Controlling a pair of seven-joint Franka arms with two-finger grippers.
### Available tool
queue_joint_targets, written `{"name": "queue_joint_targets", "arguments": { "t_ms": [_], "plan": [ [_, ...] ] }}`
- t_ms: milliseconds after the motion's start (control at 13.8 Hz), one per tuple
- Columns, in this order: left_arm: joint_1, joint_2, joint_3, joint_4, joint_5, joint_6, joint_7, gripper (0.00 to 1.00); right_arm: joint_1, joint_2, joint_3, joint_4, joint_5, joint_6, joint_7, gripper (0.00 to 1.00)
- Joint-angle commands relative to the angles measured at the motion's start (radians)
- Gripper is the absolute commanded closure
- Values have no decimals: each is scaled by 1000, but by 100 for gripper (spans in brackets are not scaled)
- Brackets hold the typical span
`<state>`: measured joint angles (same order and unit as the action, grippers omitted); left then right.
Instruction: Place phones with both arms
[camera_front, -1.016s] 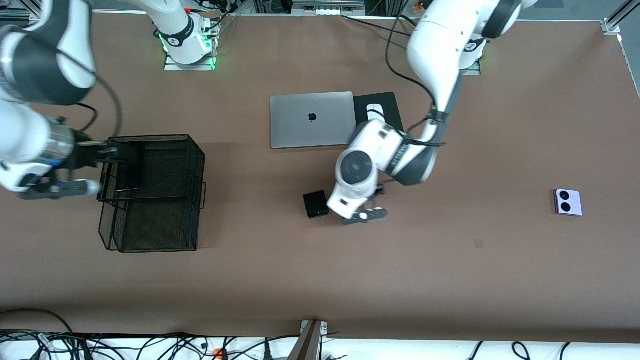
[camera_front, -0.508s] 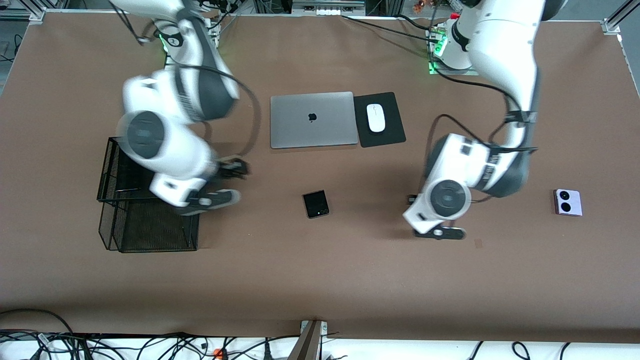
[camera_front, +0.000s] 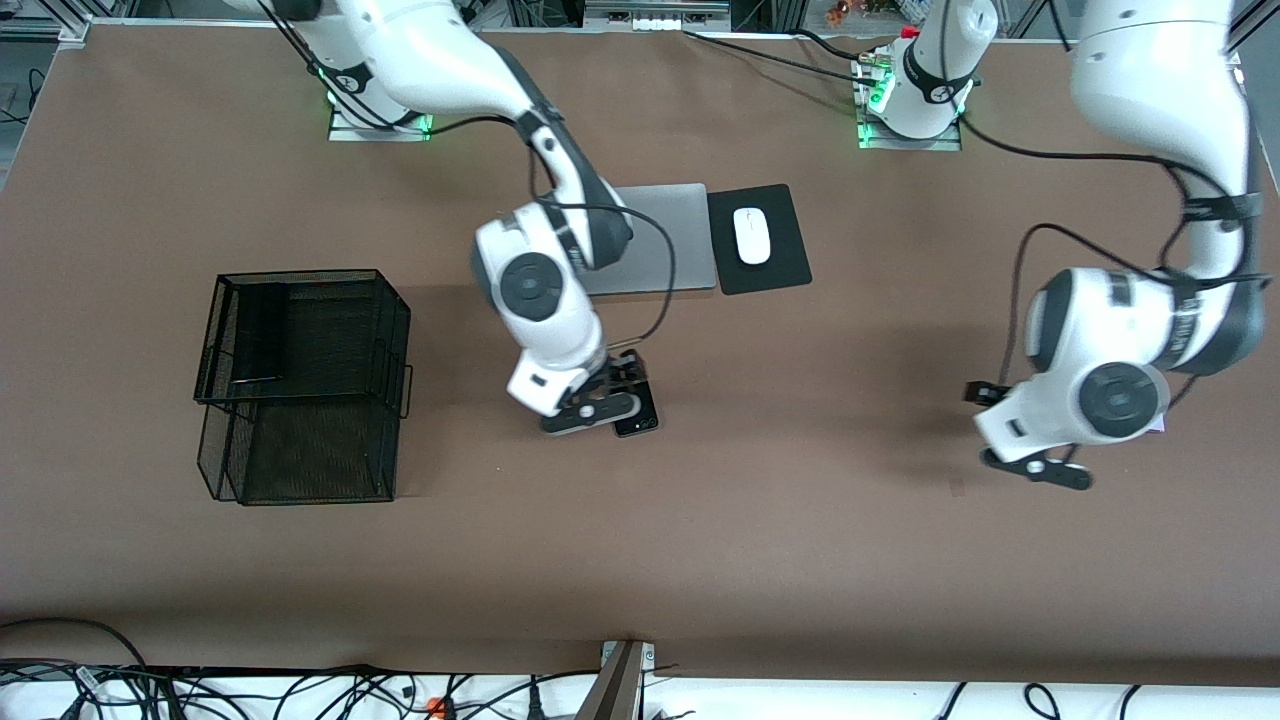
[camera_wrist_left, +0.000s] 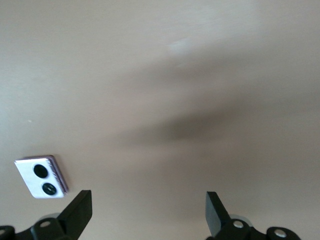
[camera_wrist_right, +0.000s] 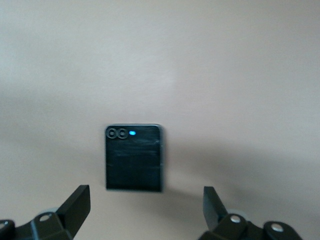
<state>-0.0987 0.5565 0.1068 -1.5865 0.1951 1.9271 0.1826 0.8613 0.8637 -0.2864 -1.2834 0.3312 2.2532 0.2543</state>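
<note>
Black wire basket (camera_front: 300, 385) at 9 o'clock on brown table (camera_front: 800, 560). Right gripper (camera_front: 612, 392), jaws released, over black flip phone (camera_wrist_right: 133, 157) at centre. Left gripper (camera_front: 1020, 440), jaws released and empty, at 3 o'clock, near lilac-white flip phone (camera_wrist_left: 41, 176) lying flat.

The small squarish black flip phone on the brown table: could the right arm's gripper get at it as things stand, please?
Probably yes. The right gripper hangs open just over the small squarish black flip phone, which lies flat on the brown table with nothing lying against it.
</note>
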Motion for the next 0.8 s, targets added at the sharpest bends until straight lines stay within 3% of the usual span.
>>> {"name": "queue_joint_targets", "arguments": {
  "t_ms": [0,218,363,508,726],
  "plan": [
    [103,-79,-18,-151,23,133,101,0,34,52,-10,16,6,78,34,0],
    [238,-81,-27,-185,6,234,260,0,45,93,-8,13,-11,153,34,0],
    [292,-76,-30,-193,-6,280,267,0,48,104,-8,10,-37,180,34,0],
    [339,-61,-30,-194,-100,311,274,0,48,106,-7,9,-37,181,36,0],
    [395,-46,-30,-231,-109,403,282,0,57,118,-7,-8,-38,183,37,0]
  ]
}}
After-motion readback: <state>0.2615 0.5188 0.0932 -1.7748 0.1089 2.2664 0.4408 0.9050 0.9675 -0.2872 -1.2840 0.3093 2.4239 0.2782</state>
